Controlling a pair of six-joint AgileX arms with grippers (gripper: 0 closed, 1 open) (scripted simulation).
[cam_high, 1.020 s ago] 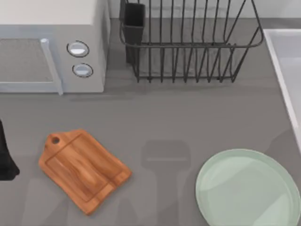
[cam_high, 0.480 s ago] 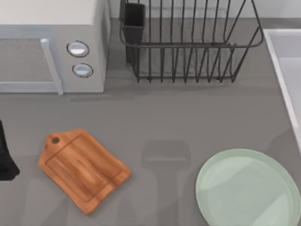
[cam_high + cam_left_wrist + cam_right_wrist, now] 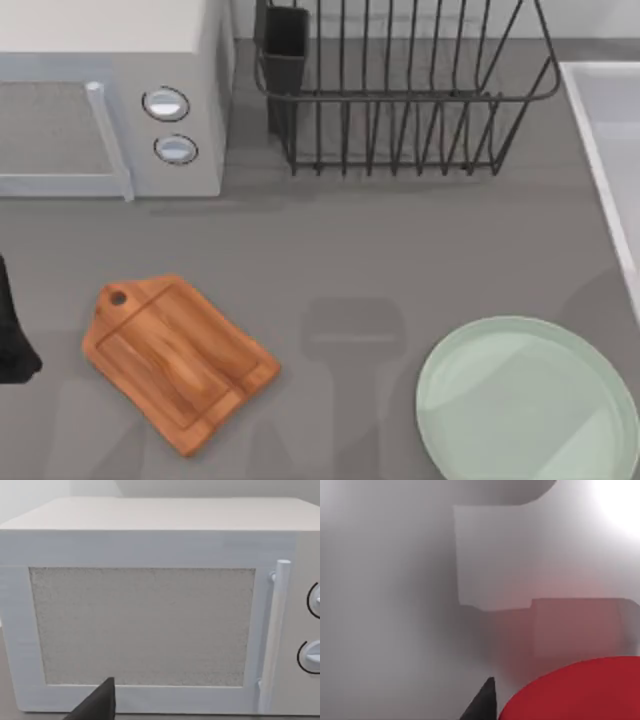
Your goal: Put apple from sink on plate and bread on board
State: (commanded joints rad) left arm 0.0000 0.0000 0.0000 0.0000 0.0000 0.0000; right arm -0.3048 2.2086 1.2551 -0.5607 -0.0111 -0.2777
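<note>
Top view: the board (image 3: 176, 361) lies at the surface's (image 3: 380, 250) left front, its handle end pointing toward the microwave (image 3: 110, 95). The plate (image 3: 528, 400) sits empty at the right front, just beside the sink (image 3: 600, 140) rim, with bare grey room between them and a dish rack (image 3: 400, 90) behind.

Left wrist view: the left arm faces the microwave door, idle; whether its gripper is apart, I cannot tell.

Right wrist view: the apple (image 3: 580, 692) lies close under the right arm against pale sink wall, so this arm is nearer. One dark fingertip (image 3: 482, 702) sits just beside it; I cannot tell its spread.
</note>
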